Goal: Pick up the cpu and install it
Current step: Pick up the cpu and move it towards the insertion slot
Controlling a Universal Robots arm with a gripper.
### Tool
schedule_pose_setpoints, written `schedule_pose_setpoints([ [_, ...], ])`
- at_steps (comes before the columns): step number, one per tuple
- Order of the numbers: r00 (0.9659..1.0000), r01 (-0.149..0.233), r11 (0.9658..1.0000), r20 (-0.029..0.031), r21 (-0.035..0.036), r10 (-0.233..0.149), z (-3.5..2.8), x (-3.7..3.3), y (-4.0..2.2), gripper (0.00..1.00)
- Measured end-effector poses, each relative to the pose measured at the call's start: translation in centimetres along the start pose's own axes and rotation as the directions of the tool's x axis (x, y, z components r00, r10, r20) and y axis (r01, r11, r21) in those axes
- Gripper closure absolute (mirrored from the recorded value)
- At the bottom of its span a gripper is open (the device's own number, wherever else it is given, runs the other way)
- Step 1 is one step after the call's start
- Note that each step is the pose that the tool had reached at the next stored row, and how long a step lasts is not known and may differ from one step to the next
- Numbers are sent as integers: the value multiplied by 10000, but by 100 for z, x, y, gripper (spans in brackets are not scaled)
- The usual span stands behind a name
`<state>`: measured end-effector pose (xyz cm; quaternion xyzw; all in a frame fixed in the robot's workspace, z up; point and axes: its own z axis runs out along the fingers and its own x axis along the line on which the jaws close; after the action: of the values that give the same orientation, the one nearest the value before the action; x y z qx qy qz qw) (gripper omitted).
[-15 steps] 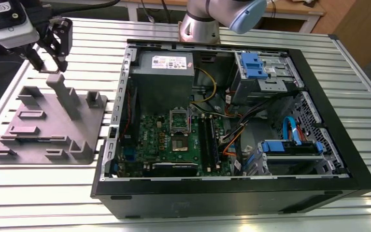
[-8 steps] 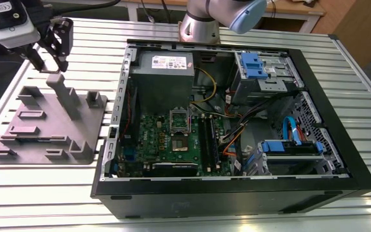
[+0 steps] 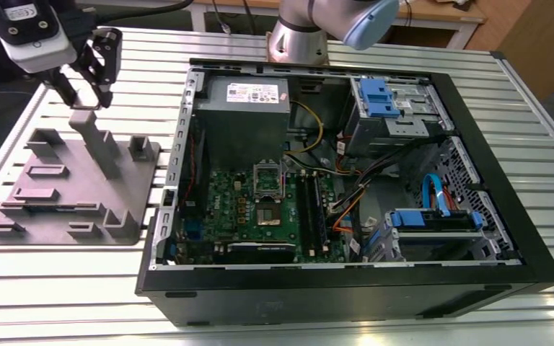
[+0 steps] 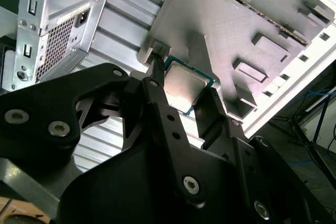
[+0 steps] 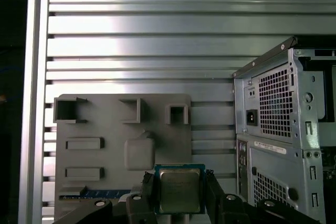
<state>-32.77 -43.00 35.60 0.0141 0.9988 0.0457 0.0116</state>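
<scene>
**Claw clamps the chip above the grey fixture**

The claw (image 4: pixel 182 85) is closed tight on the cpu (image 4: pixel 181 92), one black finger (image 4: pixel 157 85) against each of two opposite edges. There's just one chip: flat and square, with a silvery-grey metal lid and a thin green border round it. The first wrist view has the cpu (image 5: pixel 180 190) face-on and level between the two fingers.

In the exterior view the claw (image 3: pixel 86 97) hangs just above the tall post (image 3: pixel 96 133) of the fixture (image 3: pixel 70 189), out on the exterior view's left, beside the computer case (image 3: pixel 354 288) and outside it.

The fixture is matt grey plastic, a flat plate with blocky raised shapes. The first wrist view shows three open square pockets (image 5: pixel 131 109) in a row, two flat rectangular bosses (image 5: pixel 84 143) and one rounded square pad (image 5: pixel 139 153).

The table (image 3: pixel 55 288) is ribbed, shiny aluminium slats.

Inside the black open-sided case lies one green motherboard (image 3: pixel 257 213) with a dark square socket (image 3: pixel 269 180). There are also one grey power supply (image 3: pixel 248 94) and two blue drive caddies (image 3: pixel 383 94).
</scene>
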Motion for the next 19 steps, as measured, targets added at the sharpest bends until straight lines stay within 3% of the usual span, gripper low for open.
schedule_pose_setpoints([
  [19, 10000, -5, 10000, -60, 2, 5, 11, -424, 11, 53],
])
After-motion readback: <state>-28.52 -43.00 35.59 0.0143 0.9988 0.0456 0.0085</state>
